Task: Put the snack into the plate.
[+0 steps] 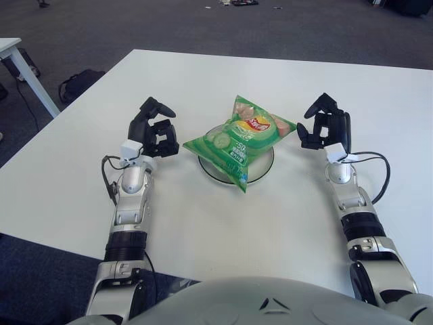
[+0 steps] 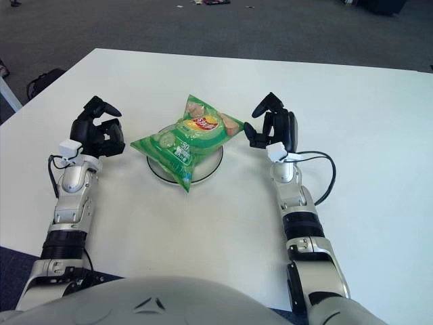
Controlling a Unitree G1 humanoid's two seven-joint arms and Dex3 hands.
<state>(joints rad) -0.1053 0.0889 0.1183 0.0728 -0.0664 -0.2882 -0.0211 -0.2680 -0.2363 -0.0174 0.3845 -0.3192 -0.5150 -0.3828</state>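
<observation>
A: Where is the left hand (image 1: 157, 132) and what are its black fingers doing?

B: It shows just left of the snack, above the white rectangular surface (image 1: 223, 223). The fingers are curled loosely toward the bag and grip nothing; a clear gap separates them from it

A: And the right hand (image 1: 323, 125)?

B: It mirrors the other, on the right side of the snack. Its fingers are bent inward too, with nothing between them, the tips close to the bag's right corner but apart from it. A thin black cable (image 1: 379, 172) loops off its wrist back to the forearm

A: So where is the snack itself?

B: The glossy green crisp bag with cucumber slices printed on it (image 1: 242, 140) lies on the round white plate with a dark rim (image 1: 265, 169), midway between the two hands. The bag is wider than the plate: its left corner and lower tip stick out over the rim, and only the plate's front and right edge show beneath it

A: Anything beyond the surface?

B: Dark grey carpeted floor (image 1: 203, 30) all around, a black bag (image 1: 80, 83) on it at the upper left, and beside that the leg of a second white table (image 1: 27, 74)
</observation>
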